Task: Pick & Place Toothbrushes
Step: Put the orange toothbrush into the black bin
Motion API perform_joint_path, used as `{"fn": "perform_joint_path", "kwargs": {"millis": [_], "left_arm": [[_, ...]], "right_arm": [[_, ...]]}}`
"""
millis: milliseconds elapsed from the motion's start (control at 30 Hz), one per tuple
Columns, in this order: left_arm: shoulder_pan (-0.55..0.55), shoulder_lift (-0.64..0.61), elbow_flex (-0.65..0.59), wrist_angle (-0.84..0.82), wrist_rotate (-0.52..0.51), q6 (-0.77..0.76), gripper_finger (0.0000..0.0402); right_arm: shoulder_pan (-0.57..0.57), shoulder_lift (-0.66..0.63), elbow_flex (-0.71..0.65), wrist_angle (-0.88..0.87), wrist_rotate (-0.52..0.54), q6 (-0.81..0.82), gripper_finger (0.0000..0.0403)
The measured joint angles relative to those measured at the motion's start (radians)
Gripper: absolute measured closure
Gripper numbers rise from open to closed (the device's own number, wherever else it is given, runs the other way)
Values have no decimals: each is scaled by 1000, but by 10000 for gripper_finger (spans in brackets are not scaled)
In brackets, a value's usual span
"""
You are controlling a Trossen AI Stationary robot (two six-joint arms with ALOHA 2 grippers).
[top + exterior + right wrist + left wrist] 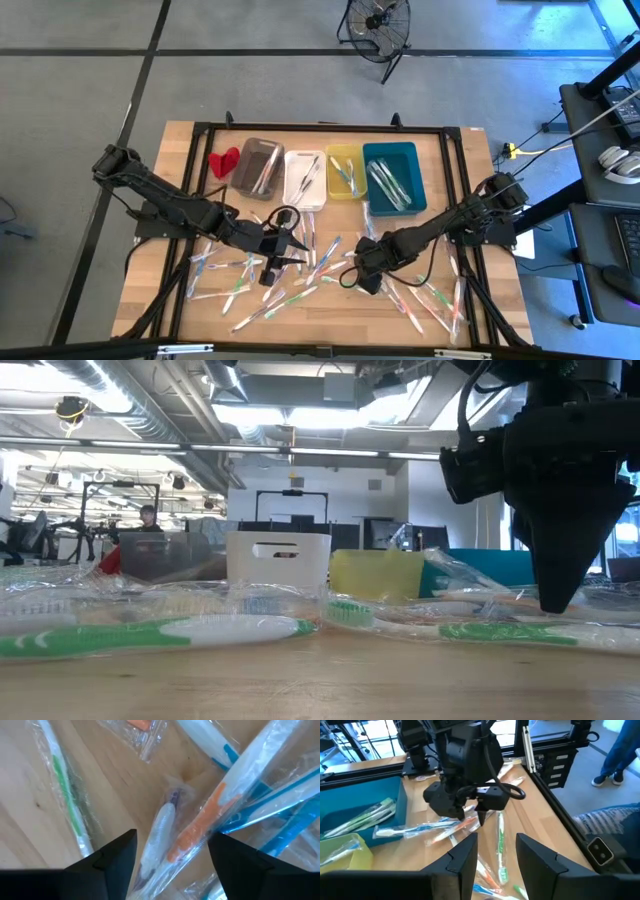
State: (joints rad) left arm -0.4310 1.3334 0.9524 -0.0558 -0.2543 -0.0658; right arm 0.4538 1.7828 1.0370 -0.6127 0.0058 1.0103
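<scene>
The right pincer (366, 283) stands spread, low over wrapped toothbrushes (165, 827) at about five o'clock on the table (180, 165) — a purple one and an orange one lie between its fingers (116, 854), nothing gripped. The left pincer (297, 247) — spread too, empty — hovers near centre. More toothbrushes fill the bins (390, 175) at twelve o'clock.

The table (180, 160) is light brown wood with a black frame. 4 bins sit in a row: a grey bin (258, 166), a white bin (305, 178), a yellow bin (346, 171) and a teal bin (392, 176). A red object (223, 161) lies beside the grey one. The toothbrushes (300, 275) are white with green, blue, orange and pink, in clear shiny wrappers. Both arms are black.
</scene>
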Motion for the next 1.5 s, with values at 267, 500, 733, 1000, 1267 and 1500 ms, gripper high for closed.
{"fn": "perform_joint_path", "kwargs": {"millis": [267,500,733,1000,1267,1500], "left_arm": [[-14,0,0,0,-22,4,272],[-14,0,0,0,-23,12,272],[-14,2,0,0,-23,15,272],[-14,72,0,1,-17,17,272],[-10,137,0,24,-17,19,272],[-10,147,0,38,-15,12,272]], "right_arm": [[-9,0,0,-5,-44,-4,183],[-33,0,0,-13,-49,-23,211],[-43,0,0,-14,-50,-22,262],[-44,0,0,-12,-78,-21,337],[-45,0,1,-12,-91,-54,378],[-37,0,66,-64,-35,-84,377]]}}
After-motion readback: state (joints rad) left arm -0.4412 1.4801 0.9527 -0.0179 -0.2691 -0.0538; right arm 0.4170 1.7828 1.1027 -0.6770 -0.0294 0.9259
